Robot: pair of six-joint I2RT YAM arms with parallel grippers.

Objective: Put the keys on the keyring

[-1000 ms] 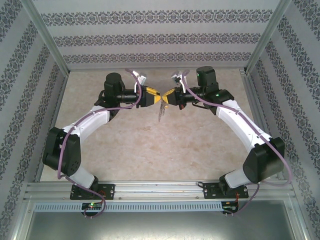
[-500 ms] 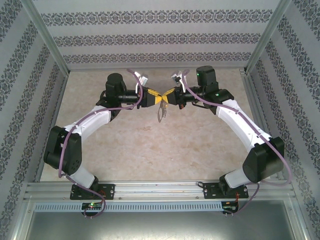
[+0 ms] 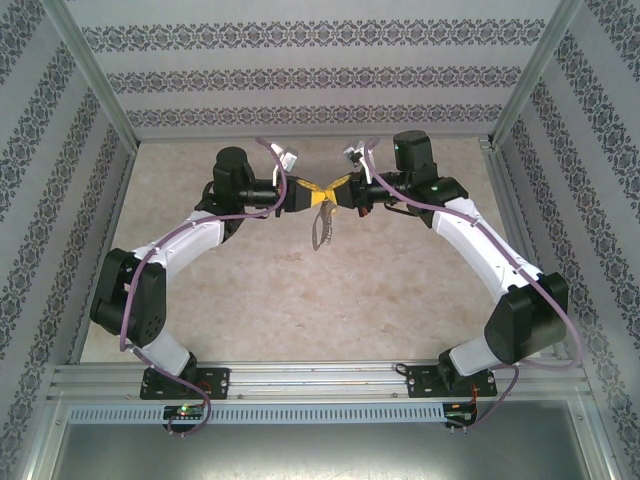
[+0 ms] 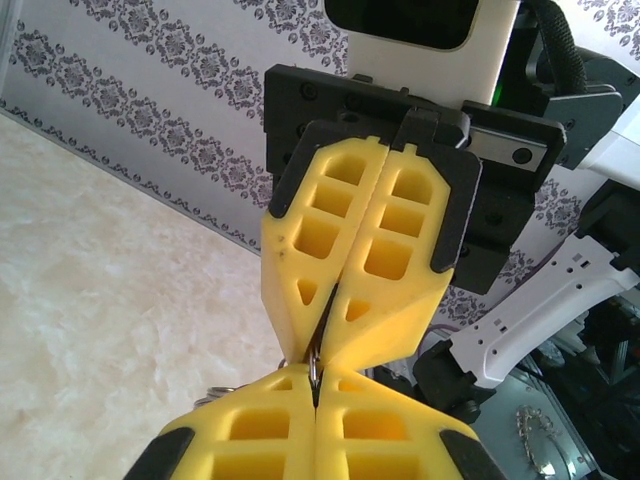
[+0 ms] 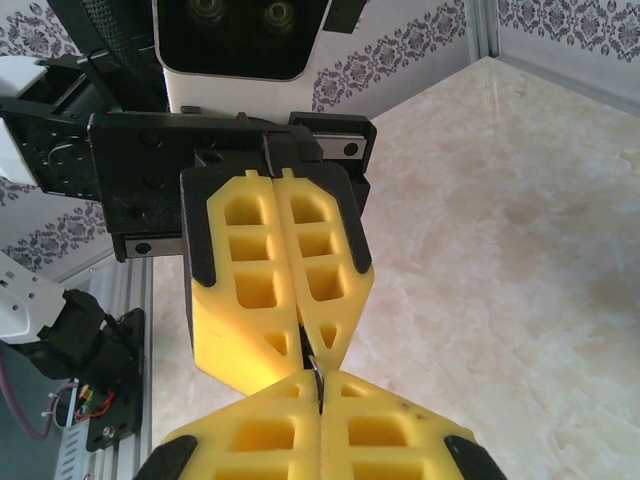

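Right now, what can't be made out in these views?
Keyring: top view, a tiny dangling blur; whether the key is threaded is unreadable.
Key: both wrist views show just a metal sliver between the shut left gripper and right gripper; yellow fingertips hide the rest.

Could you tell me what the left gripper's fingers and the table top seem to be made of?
Left gripper fingers: matte yellow plastic, likely moulded or printed, judging by hollow ribbed pockets. Table top: glossy beige stone-look slab, perhaps laminate; cloudy veining, soft sheen.
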